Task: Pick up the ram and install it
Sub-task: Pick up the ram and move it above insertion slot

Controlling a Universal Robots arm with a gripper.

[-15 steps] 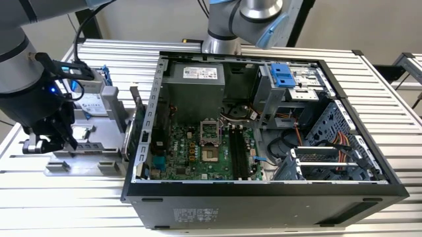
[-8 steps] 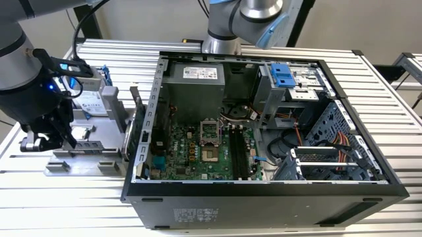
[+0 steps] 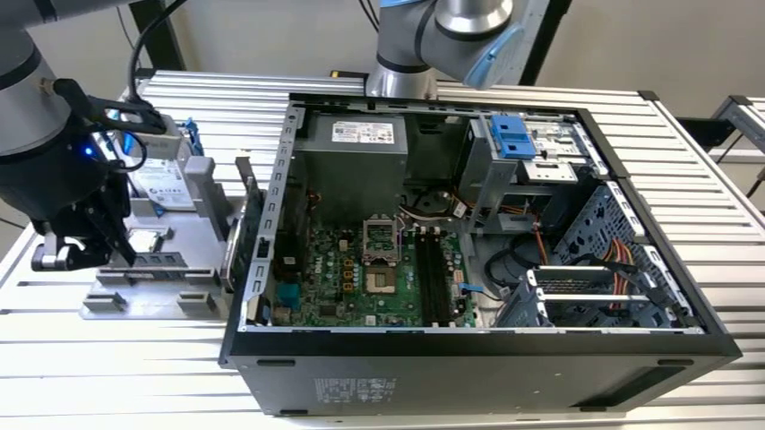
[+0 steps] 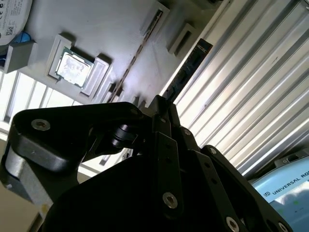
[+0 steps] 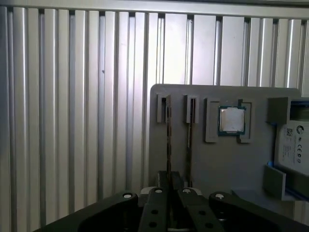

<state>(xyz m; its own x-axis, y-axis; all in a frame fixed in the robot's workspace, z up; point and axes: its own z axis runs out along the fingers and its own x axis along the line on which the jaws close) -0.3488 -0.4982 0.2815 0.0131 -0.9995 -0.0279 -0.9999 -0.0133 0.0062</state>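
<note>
The black pincer (image 4: pixel 165 101) is clamped on the slim dark-green ram stick (image 4: pixel 193 65), seemingly not yet lifted from its grey holder tray (image 5: pixel 217 164); the motherboard's long black slots (image 3: pixel 433 278) lie empty.

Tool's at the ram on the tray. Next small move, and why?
Probably a short, straight lift away from the gray tray. In the first wrist view the tool sits at the end of the ram, in line with it. A second stick lies close beside it, so sideways drift might knock that one.
</note>
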